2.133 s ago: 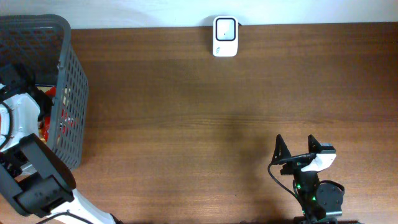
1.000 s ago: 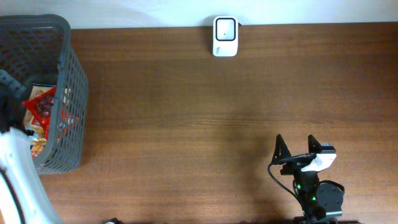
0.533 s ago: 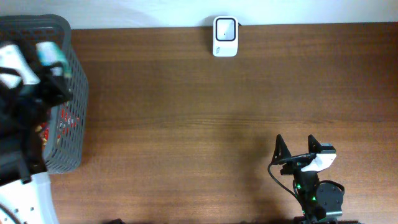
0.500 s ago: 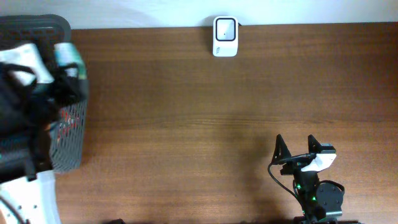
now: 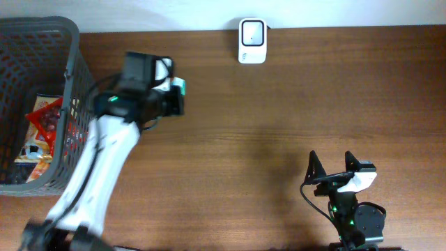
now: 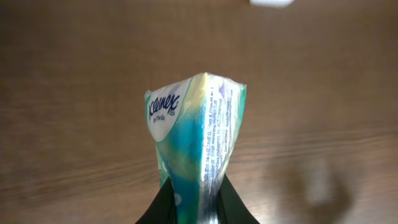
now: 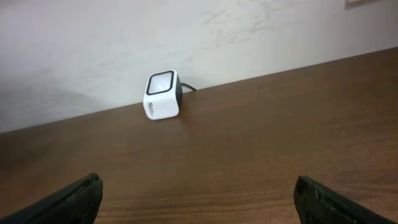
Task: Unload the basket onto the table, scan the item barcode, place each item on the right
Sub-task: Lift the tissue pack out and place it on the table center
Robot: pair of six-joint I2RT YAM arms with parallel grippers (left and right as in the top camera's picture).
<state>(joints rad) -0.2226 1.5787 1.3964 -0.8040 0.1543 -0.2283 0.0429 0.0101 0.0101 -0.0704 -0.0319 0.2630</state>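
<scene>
1. The left gripper [image 5: 178, 96] is clamped on a tissue pack [image 5: 180, 85]; in the left wrist view its two dark fingers [image 6: 163, 202] pinch the pack's lower end from either side
2. The pack [image 6: 196, 134] is soft, in green, blue and yellow wrap, with "Kleenex" printed on one face and a sealed seam with fine print turned toward the wrist camera; no barcode can be made out there
3. Seen from overhead, the pack is held over the table [image 5: 279, 118], just right of the basket [image 5: 75, 66] and well to the left of the scanner [image 5: 251, 40]
4. The scanner is a small white block with a dark-framed window, standing at the table's far edge against the wall; the right wrist view shows it [image 7: 161, 95] with a cable at its back
5. The grey mesh basket sits at the table's left end, and a red packet [image 5: 45, 115] lies inside among other wrappers
6. The right gripper [image 5: 331, 162] is near the table's front edge on the right, its jaws spread wide apart with nothing between them; its black fingertips [image 7: 81, 193] frame bare wood in its own view
</scene>
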